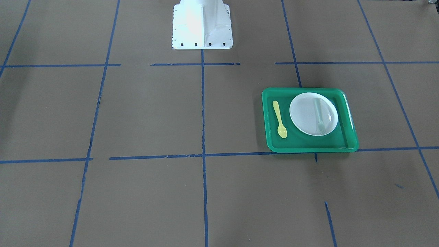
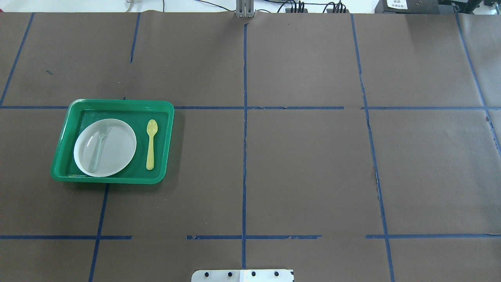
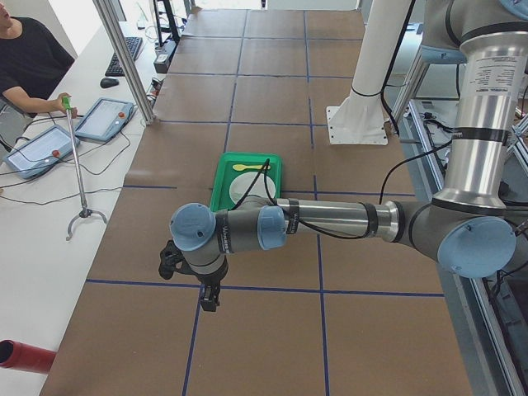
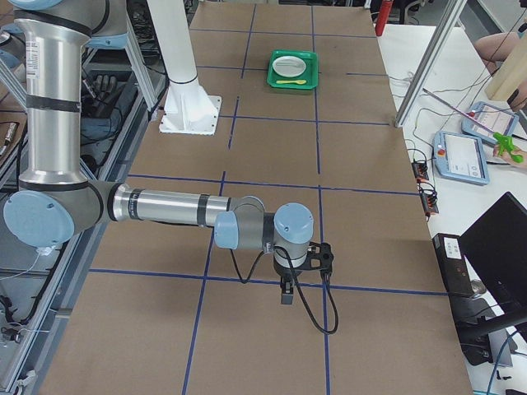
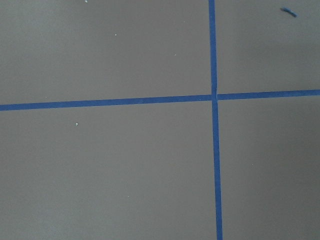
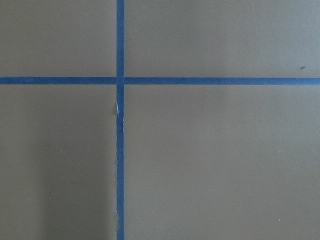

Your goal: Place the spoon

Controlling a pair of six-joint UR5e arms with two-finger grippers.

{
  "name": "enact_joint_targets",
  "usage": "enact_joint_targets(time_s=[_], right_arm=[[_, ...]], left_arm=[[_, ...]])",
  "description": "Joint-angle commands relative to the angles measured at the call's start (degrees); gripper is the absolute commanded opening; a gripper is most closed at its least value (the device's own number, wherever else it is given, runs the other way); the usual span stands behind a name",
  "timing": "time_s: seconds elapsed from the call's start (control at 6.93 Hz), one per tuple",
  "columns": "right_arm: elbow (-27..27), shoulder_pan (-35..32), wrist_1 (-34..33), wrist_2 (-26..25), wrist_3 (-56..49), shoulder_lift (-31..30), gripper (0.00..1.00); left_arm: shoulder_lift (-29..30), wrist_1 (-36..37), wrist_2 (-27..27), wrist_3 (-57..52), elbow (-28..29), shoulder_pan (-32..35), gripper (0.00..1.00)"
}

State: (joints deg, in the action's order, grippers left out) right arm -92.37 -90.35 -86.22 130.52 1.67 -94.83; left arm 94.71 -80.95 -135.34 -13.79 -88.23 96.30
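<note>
— One view at a time. Front-facing: spoon point(image 1: 280, 119) flat on the green tray point(image 1: 308, 148) floor, just beside the white plate point(image 1: 303, 116), not touching. Long axis running toward the robot's base, bowl pointing away from it.
— Overhead: agreed, spoon point(image 2: 151, 144) right of the plate, bowl toward the far edge, roughly parallel to the fork point(image 2: 98, 150) on the plate.
— Exterior left: left gripper point(image 3: 206, 290) pointing down above the brown paper point(image 3: 264, 346), apart from the tray. Can't tell jaw opening; no load.
— Exterior right: right gripper point(image 4: 287, 294) likewise, near a blue tape point(image 4: 379, 288) line, far from the tray. Can't tell jaw opening here either; also empty.
— Wrist views: just paper and tape crossings.
</note>
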Motion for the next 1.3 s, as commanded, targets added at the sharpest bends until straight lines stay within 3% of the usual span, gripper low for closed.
enact_joint_targets(time_s=[0.0,1.15], right_arm=[[0.0,0.0,0.0,-0.1,0.0,0.0,1.0],[0.0,0.0,0.0,0.0,0.0,0.0,1.0]], left_arm=[[0.1,-1.4,-0.1,-0.1,0.2,-1.8,1.0],[-0.6,-0.4,0.0,-0.5,-0.5,-1.6,1.0]])
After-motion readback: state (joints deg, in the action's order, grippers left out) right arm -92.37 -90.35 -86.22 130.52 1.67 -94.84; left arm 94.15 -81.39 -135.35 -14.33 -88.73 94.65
